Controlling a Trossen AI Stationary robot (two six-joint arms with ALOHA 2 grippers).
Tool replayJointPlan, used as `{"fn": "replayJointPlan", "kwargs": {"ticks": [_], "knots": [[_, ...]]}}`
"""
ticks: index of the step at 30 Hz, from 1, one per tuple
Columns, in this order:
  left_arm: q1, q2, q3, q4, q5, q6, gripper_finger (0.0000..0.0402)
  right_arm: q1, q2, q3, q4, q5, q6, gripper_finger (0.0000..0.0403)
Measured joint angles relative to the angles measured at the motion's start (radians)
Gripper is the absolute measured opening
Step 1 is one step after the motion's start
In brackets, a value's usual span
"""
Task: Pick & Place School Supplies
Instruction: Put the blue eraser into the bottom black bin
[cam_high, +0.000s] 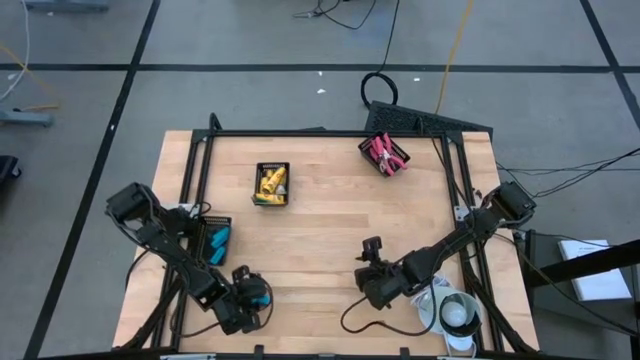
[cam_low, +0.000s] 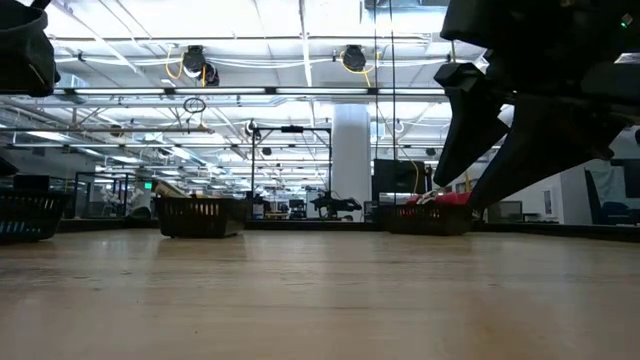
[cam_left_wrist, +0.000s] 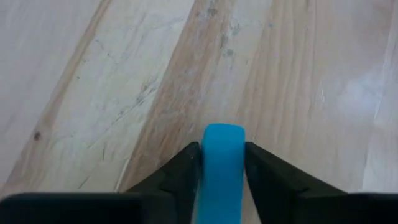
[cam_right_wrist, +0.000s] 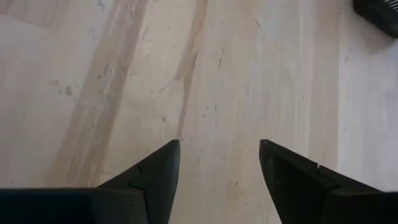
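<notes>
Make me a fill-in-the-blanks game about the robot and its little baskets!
1. The left end effector is closed on a ____ piece.
2. The basket in the middle of the table holds ____ tubes.
3. The red tools lie in the basket nearest the ____ arm.
4. The right end effector holds ____.

Missing words: blue; yellow; right; nothing
</notes>
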Motion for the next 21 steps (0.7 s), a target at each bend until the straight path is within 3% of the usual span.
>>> {"fn": "replayJointPlan", "kwargs": {"ticks": [5,13,17,21], "knots": [[0.001,0.006,0.0,-0.001,-0.021,-0.05,0.005,0.0,0.0,0.0,-0.004,0.016,0.0,0.02],[0.018,-0.077,-0.006,-0.046,-0.015,-0.071,0.0043,0.0,0.0,0.001,-0.004,0.016,0.0,0.0188],[0.027,-0.155,-0.005,-0.187,-0.065,-0.099,0.0004,0.0,0.0,0.002,0.004,0.016,0.0,0.0187],[0.029,-0.187,0.057,-0.348,-0.092,-0.126,0.0002,0.0,0.0,0.002,0.012,0.016,0.0,0.0187]]}}
